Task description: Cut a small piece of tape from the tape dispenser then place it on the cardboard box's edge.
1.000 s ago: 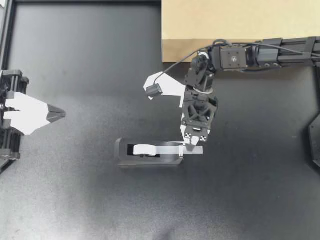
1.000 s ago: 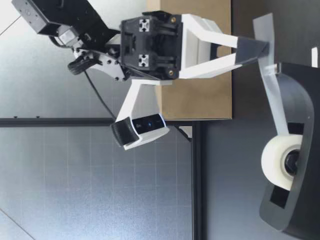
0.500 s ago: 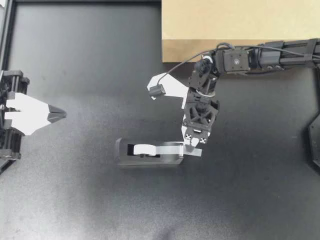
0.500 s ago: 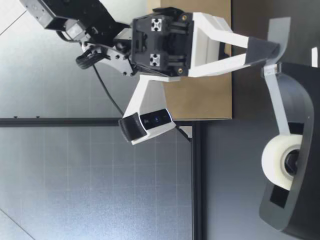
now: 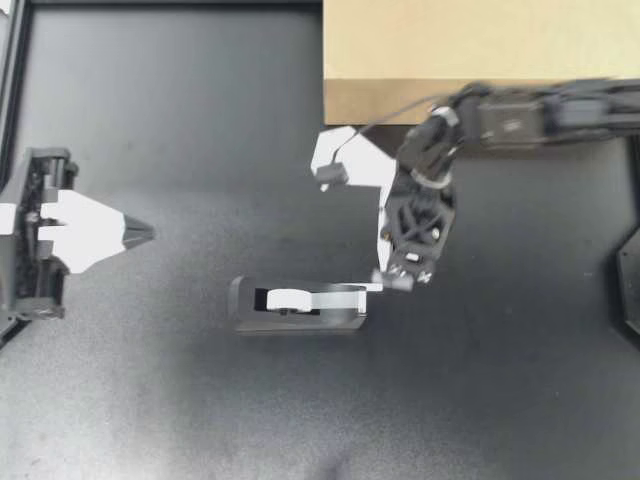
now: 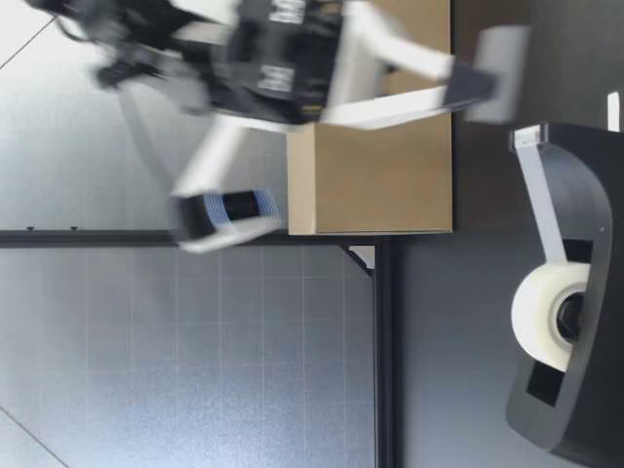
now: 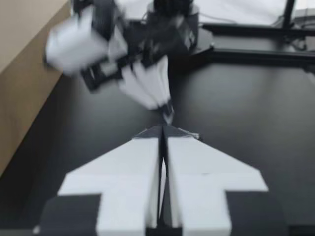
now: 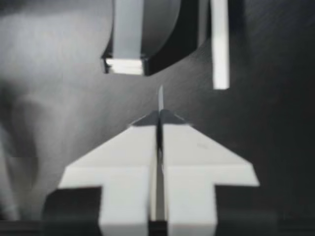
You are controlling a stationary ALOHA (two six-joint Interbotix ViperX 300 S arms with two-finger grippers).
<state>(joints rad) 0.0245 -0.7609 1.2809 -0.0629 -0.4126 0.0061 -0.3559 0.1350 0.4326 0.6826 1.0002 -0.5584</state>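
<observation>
The black tape dispenser [image 5: 295, 305] lies mid-table, its white roll [image 6: 542, 317] feeding a strip up to the cutter, where it ends. My right gripper [image 5: 403, 281] hovers just beyond the dispenser's cutter end, shut on a short piece of tape [image 6: 502, 58] that hangs free of the dispenser. In the right wrist view that piece of tape [image 8: 160, 98] shows edge-on, sticking out past the closed tips of the gripper [image 8: 159, 114], with the dispenser [image 8: 147, 44] ahead. The cardboard box [image 5: 480, 50] sits at the back right. My left gripper [image 5: 145, 234] is shut and empty at the left side.
The left wrist view looks past its closed gripper [image 7: 162, 129] to my blurred right arm [image 7: 147, 64], with the box wall [image 7: 24, 73] beside it. The right arm [image 5: 540, 110] runs along the box's near edge. Black mat surrounds the dispenser.
My right gripper has lifted and swung away from the cutter toward the box, and the tape piece has come apart from the strip. My left gripper has edged toward the middle.
</observation>
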